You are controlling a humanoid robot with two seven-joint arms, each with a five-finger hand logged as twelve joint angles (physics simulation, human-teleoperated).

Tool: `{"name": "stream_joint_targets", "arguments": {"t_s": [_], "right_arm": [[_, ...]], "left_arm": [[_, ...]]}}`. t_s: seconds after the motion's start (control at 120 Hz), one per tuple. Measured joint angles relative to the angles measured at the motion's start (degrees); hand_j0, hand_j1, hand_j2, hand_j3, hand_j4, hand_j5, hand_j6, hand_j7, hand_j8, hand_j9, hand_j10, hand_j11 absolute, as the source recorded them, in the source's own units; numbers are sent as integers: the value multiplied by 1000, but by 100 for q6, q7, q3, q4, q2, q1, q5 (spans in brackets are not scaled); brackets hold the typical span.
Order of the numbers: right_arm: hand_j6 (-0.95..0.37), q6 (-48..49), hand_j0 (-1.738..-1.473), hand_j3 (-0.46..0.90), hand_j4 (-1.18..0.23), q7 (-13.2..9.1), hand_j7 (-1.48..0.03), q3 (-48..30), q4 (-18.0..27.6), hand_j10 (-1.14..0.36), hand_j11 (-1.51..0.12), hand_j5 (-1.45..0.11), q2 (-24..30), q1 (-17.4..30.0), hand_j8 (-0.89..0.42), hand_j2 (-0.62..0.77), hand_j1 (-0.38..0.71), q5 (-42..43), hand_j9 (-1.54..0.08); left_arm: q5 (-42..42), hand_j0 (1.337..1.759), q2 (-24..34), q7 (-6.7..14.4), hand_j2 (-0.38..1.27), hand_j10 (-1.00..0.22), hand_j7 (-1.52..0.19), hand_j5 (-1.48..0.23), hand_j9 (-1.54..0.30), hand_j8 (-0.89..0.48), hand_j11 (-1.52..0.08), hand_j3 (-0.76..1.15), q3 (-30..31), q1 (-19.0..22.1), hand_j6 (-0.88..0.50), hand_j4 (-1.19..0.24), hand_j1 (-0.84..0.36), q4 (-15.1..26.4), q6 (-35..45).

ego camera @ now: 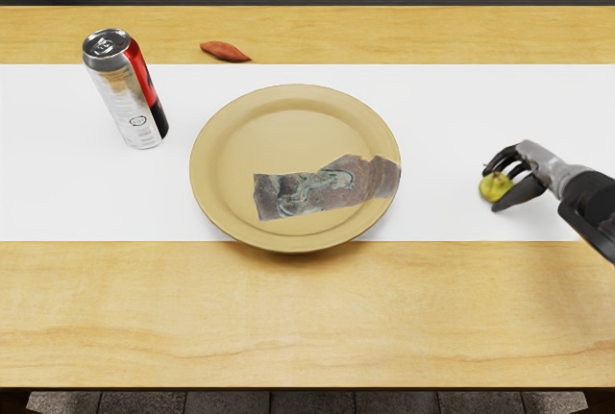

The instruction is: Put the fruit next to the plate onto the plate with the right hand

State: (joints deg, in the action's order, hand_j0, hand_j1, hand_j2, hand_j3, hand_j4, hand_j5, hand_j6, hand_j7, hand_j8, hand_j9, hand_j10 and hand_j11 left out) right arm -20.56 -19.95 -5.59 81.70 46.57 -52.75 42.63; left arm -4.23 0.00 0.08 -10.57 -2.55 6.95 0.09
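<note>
Right of the plate [221, 145], the right hand [519, 172] clasped the fruit [494, 187]. It wanted a firm, enclosing hold before lifting clear and carrying the fruit over the plate's rim.

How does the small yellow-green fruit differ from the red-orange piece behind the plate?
The small yellow-green fruit is roundish; the red-orange piece is flat and elongated. The fruit lies on the white strip, the piece on the bare wooden table. The right robot hand curls around the fruit; nothing touches the piece. Both lie off the round tan plate.
</note>
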Motion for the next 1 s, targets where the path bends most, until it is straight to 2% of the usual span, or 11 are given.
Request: {"name": "stream_joint_targets", "arguments": {"t_s": [0.133, 0.342, 0.567, 0.817, 1.0], "right_arm": [[-460, 301, -1651, 0, -738, 1, -978, -27, 3, -748, -995, -976, 48, -236, -520, 333, 274, -201, -985], [-486, 1301, -1653, 0, -762, 10, -994, -353, -2, -759, -1009, -997, 162, -545, -544, 397, 273, -581, -1003], [-447, 2162, -1656, 1, -731, 13, -1000, -624, -5, -753, -1033, -1028, 73, -926, -507, 456, 319, -947, -1029], [-451, 2417, -1657, 1, -743, 8, -1002, -718, -131, -755, -1034, -1042, -605, -1283, -508, 503, 330, -1127, -1032], [-422, 2436, -1658, 1, -739, 10, -1003, -723, -435, -747, -1053, -1060, -1259, -1383, -467, 570, 375, -1150, -1050]], "left_arm": [[0, 1658, 0, 0, 4, -21, -27, -27, -27, -21, -27, 0, 0, 0, -21, -21, 325, 0, 0], [0, 1658, 0, 0, 4, -21, -27, -27, -27, -21, -27, 0, 0, 0, -21, -21, 325, 0, 0], [0, 1658, 0, 0, 4, -21, -27, -27, -27, -21, -27, 0, 1, 0, -21, -21, 325, 0, 0], [0, 1658, 0, 1, 4, -21, -27, -27, -27, -21, -26, 0, 1, 0, -21, -21, 325, 0, 0], [1, 1658, 0, 1, 4, -21, -26, -26, -26, -21, -26, 0, 2, 0, -21, -21, 325, 0, 0]]}}
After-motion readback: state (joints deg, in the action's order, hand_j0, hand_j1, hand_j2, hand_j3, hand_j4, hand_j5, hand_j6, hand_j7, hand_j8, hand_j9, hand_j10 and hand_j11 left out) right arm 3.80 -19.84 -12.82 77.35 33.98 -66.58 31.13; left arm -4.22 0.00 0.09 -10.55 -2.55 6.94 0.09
